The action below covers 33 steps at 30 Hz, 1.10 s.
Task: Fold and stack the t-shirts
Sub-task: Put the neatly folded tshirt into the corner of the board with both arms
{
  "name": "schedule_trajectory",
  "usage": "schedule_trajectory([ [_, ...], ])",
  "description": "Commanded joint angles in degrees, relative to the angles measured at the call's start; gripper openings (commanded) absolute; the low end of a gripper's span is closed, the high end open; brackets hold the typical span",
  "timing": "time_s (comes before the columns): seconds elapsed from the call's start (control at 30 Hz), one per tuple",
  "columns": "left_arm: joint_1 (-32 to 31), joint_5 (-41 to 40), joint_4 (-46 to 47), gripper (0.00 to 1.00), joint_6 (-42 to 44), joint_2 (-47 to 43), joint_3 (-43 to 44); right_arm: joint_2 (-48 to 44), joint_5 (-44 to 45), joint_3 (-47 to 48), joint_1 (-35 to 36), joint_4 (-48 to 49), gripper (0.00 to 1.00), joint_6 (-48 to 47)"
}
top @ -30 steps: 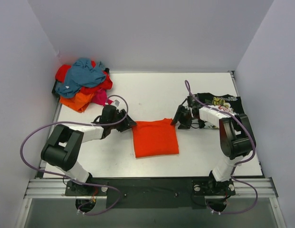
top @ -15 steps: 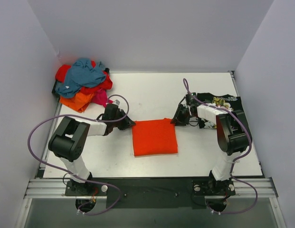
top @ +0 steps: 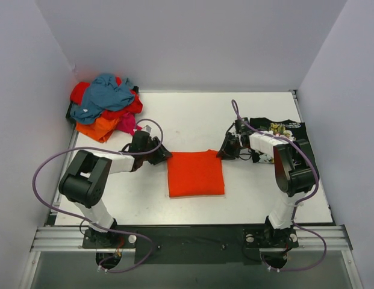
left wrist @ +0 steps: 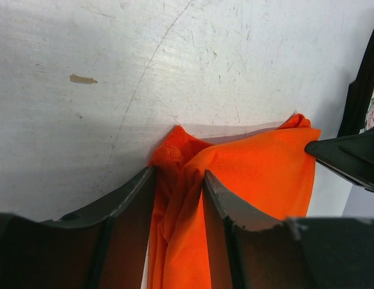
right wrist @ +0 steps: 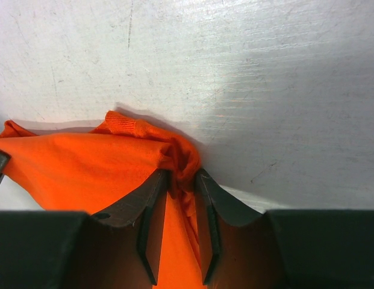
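**Orange shirt folded at centre, both arms at its far corners**

- Orange shirt (top: 196, 173): lies flat on the white worktop (top: 193, 117) at centre, folded to a rough square. Its near edge faces 6 o'clock.
- Left fingers (left wrist: 129, 201): low at the shirt's 10 o'clock corner. In the left wrist view the 2 fingers stand apart with a bunched ridge of orange cloth between them. The cloth looks loose, with no clear pinch. The corner tip pokes out past the fingertips onto the bare worktop.
- Right fingers (right wrist: 144, 208): low at the shirt's 2 o'clock corner. In the right wrist view the 2 fingers sit close together, clamped on a crumpled fold of the orange cloth. A ribbed hem curls out just beyond the tips.
- Pile of shirts (top: 105, 105): unfolded heap at 10 o'clock on the worktop, against the left wall and well apart from the orange shirt. Teal is on top, with red, orange and pink beneath.
- Black floral shirt (top: 282, 127): spread at 2 o'clock by the right edge, partly under the right arm.
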Motion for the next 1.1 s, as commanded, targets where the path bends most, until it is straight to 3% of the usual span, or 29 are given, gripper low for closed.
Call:
schedule_trajectory([
  [0.0,-0.4,-2.7,-3.5,0.47,1.2,-2.4,-1.1,-0.3,1.9,0.1,0.4,-1.2,0.21,-0.7],
  [0.43,-0.2,-5.0,-9.6,0.52,5.4,-5.1,1.2,-0.5,1.8,0.3,0.4,-1.3,0.20,-0.9],
  [0.73,-2.8,-2.6,-7.2,0.47,2.5,3.2,3.2,-0.3,1.7,0.6,0.6,-1.5,0.20,-1.0],
  [0.87,-2.7,-2.8,-6.3,0.34,1.8,5.0,4.0,0.0,1.8,1.1,0.8,-1.9,0.19,-1.3],
  [0.97,-2.9,-3.1,-5.4,0.14,2.4,6.0,5.7,0.7,2.5,2.6,1.8,-3.1,0.17,-1.9],
  [1.03,-3.0,-3.7,-5.6,0.03,3.4,6.7,7.1,1.6,4.1,4.6,2.8,-4.8,0.10,-2.6],
  [1.07,-3.0,-3.7,-5.3,0.00,3.4,7.0,7.5,2.3,4.7,5.5,3.2,-5.5,0.00,-2.8],
])
